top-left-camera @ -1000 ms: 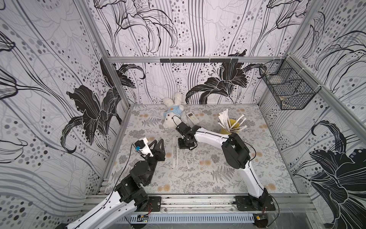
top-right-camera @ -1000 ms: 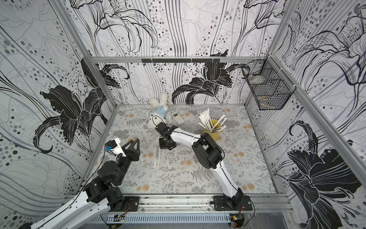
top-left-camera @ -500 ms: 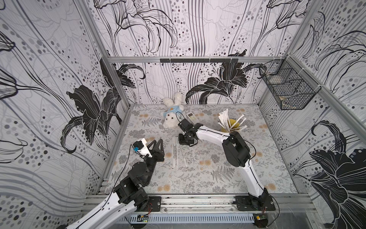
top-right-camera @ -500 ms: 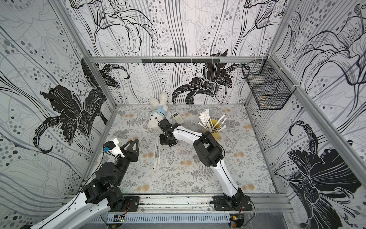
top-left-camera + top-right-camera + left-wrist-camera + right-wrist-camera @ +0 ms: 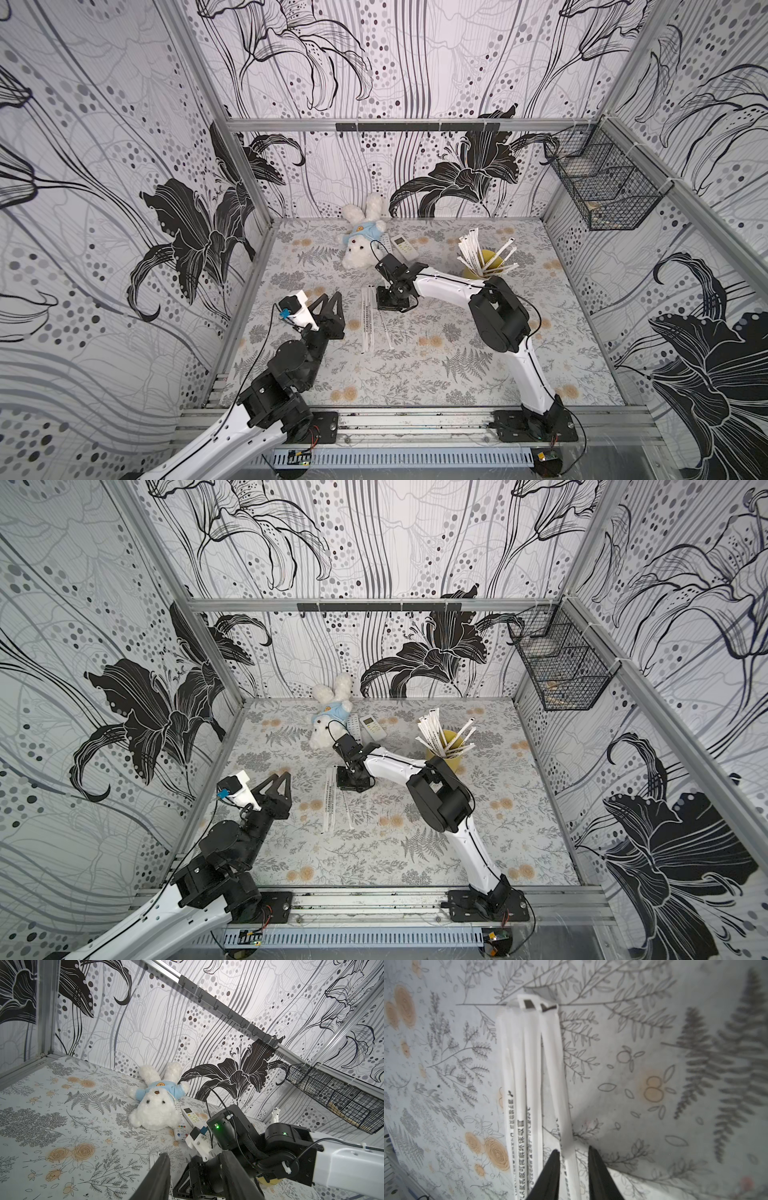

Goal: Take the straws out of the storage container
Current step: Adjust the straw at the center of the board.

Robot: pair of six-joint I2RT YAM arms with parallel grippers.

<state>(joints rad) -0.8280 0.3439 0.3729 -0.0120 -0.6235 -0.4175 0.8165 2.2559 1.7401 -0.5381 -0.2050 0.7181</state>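
Straws (image 5: pixel 478 253): I see most standing in the yellow cup (image 5: pixel 471 273), a few flat on the mat (image 5: pixel 436 365) | right gripper (image 5: pixel 573 1150) spread astride one flat straw | left gripper (image 5: pixel 331 296) spread, holding nothing

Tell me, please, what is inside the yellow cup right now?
Several white wrapped straws stand in the yellow cup, fanned out above its rim. Their lower ends and the cup's bottom are hidden behind its wall.

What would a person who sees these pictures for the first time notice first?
The yellow cup at the far right of the table, with white straws fanning out of it. Next, a few loose straws lying flat mid-table, and a white plush toy by the back wall.
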